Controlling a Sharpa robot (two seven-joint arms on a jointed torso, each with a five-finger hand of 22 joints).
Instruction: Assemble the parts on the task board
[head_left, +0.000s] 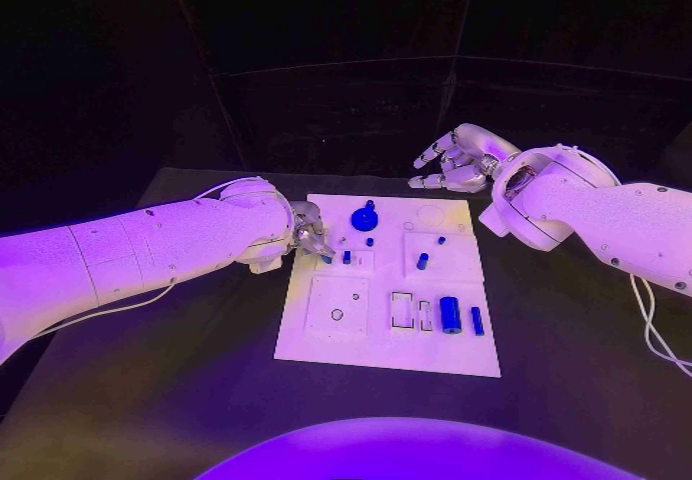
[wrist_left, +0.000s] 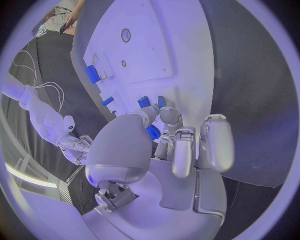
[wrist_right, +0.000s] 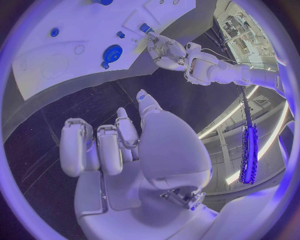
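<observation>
**Now at the board's left edge: a small blue part is held by the left hand**

Closely over the left edge of the task board (head_left: 387, 345), the left hand (head_left: 307, 235) is seen with its fingers (wrist_left: 170, 118) curled down onto the white plate. A small blue part (wrist_left: 153, 132) appears to be pinched between the fingertips; the grasp is partly hidden by the thumb in the left wrist view, so this is said with some caution. Just beside those fingertips, two short blue pegs (wrist_left: 144, 102) are seen standing on the board.

Further out, a round blue knob (head_left: 364, 214) lies at the far end of the board, left of centre, with a small blue piece (head_left: 369, 241) just near of it. To the right of these, two small blue pegs (head_left: 423, 261) are placed near the board's middle. At the near right, a larger blue cylinder (head_left: 450, 314) lies beside a slimmer blue bar (head_left: 477, 320), next to pale rectangular slots (head_left: 402, 309). A small ring (head_left: 336, 314) is marked on the near left panel.

The right hand (head_left: 457, 160) is held above the table beyond the board's far right corner, well apart from it. Nothing is grasped by it; its fingers (wrist_right: 80, 146) are loosely bent and apart.
</observation>
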